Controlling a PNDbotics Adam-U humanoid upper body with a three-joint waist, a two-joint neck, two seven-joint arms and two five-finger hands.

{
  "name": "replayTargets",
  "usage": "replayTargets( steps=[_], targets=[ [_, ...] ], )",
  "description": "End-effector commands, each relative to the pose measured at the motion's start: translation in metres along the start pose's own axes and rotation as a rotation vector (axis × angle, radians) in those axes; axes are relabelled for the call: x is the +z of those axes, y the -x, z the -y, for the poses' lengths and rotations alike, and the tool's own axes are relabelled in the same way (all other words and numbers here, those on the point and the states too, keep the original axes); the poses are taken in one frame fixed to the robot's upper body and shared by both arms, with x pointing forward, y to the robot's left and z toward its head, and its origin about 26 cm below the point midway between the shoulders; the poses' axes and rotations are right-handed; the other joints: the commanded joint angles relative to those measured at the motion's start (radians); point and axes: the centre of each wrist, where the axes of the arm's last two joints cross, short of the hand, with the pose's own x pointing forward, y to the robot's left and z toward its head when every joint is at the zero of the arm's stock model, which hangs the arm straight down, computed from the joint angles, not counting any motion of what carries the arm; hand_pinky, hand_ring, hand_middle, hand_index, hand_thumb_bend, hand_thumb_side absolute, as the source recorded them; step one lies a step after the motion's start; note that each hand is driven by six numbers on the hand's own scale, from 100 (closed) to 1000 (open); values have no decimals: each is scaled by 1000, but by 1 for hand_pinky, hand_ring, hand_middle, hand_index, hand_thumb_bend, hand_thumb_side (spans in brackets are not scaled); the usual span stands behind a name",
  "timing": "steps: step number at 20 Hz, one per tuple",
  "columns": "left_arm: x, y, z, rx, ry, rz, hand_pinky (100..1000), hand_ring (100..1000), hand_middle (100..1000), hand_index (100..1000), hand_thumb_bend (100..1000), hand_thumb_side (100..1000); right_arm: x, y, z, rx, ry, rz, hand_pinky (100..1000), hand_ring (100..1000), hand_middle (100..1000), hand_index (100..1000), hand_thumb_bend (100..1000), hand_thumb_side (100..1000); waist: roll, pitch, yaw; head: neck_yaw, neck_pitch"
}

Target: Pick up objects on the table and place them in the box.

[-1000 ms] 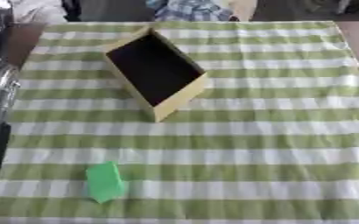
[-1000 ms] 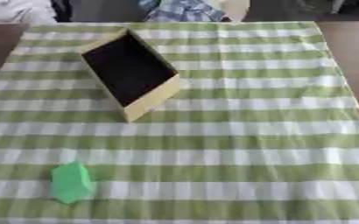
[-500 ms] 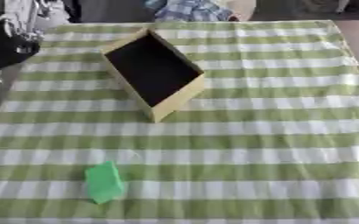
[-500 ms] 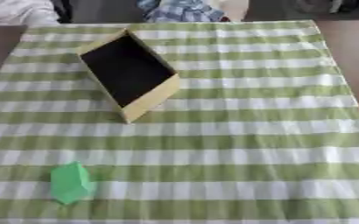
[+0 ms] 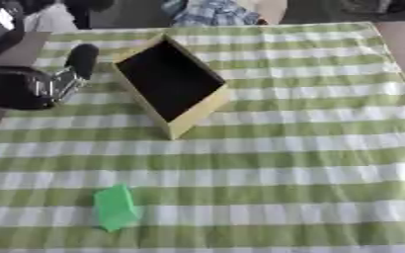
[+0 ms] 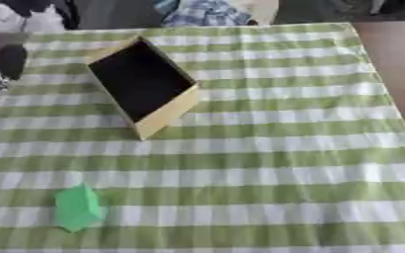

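Observation:
A tan open box (image 5: pixel 202 106) with a dark inside stands askew on the back left of the green-and-white checked cloth. A small green block (image 5: pixel 115 206) lies alone near the front left. My left hand (image 5: pixel 29 88), black with a silver joint, hovers at the left edge, level with the box and just left of it. One dark finger (image 5: pixel 82 58) bends upward, its tip near the box's left corner, and the hand holds nothing. It is well behind the green block. My right hand shows in neither view.
The cloth ends at the right, where brown table top (image 6: pixel 396 59) shows. Checked clothing of a person (image 5: pixel 208 12) sits beyond the far edge. Bare cloth stretches right of the box and the block.
My left arm has come lower and turned, and its hand now reaches almost to the box. The box and the green block have not moved.

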Motion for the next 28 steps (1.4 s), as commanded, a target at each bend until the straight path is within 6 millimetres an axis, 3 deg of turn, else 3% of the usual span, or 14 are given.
replayTargets(
  steps=[1, 8, 14, 26, 28],
  targets=[
    [6, 0, -10, -76, 123, 7, 722, 781, 777, 860, 100, 693, -9, -4, 5, 23, -14, 42, 592, 805, 734, 903, 100, 947, 1, -20, 2, -4, 8],
    [10, 0, -8, -145, 364, 59, 778, 823, 803, 858, 100, 707, -8, -4, 6, 28, -21, 42, 592, 805, 735, 903, 100, 947, 5, -26, 2, -15, 11],
    [9, -2, -4, -168, 514, 95, 780, 830, 804, 858, 153, 792, -8, -4, 7, 33, -29, 42, 592, 804, 734, 903, 100, 946, 11, -31, 4, -18, 14],
    [-5, -15, 20, -36, 583, 110, 754, 813, 788, 864, 177, 811, -8, -5, 5, 23, -43, 44, 592, 804, 734, 903, 100, 946, 23, -39, 4, -27, 17],
    [-7, -17, 24, -24, 593, 98, 759, 817, 792, 862, 224, 800, -8, -5, 4, 22, -43, 44, 593, 804, 734, 903, 100, 946, 24, -40, 3, -27, 17]
  ],
)
